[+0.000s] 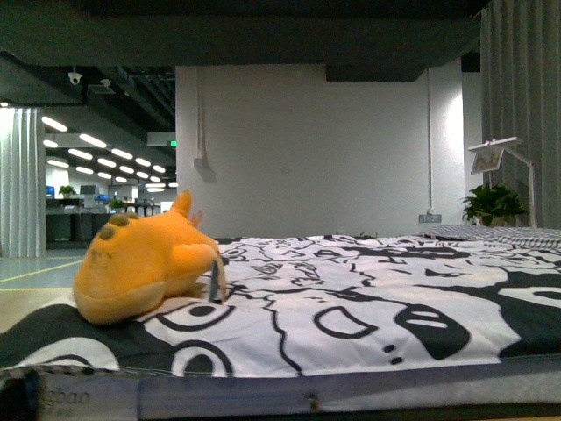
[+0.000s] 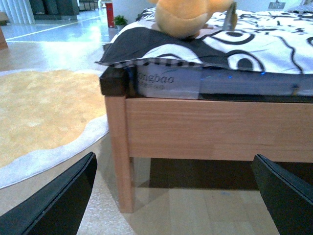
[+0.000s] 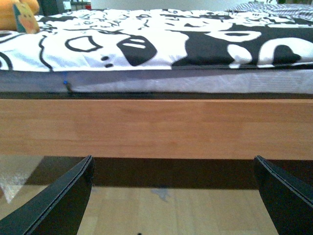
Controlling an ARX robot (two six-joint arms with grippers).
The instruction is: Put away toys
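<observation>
An orange-yellow plush toy [image 1: 140, 263] lies on the bed's black-and-white patterned cover near its front left corner, a grey tag hanging at its side. The left wrist view catches the toy [image 2: 183, 17] above the bed's corner. A sliver of the toy [image 3: 19, 14] appears far off in the right wrist view. My left gripper [image 2: 173, 196] is open, low before the wooden bed frame [image 2: 210, 127], nothing between its fingers. My right gripper [image 3: 173, 196] is open too, facing the bed rail [image 3: 156, 127] further along, well away from the toy. Neither arm appears in the front view.
The bed's wooden leg [image 2: 120, 156] stands by a tan rug with a pale border [image 2: 39, 117]. Light wood floor runs under the bed. A potted plant [image 1: 493, 203] and a white lamp [image 1: 495, 153] stand beyond the bed at the right. An open office lies behind at left.
</observation>
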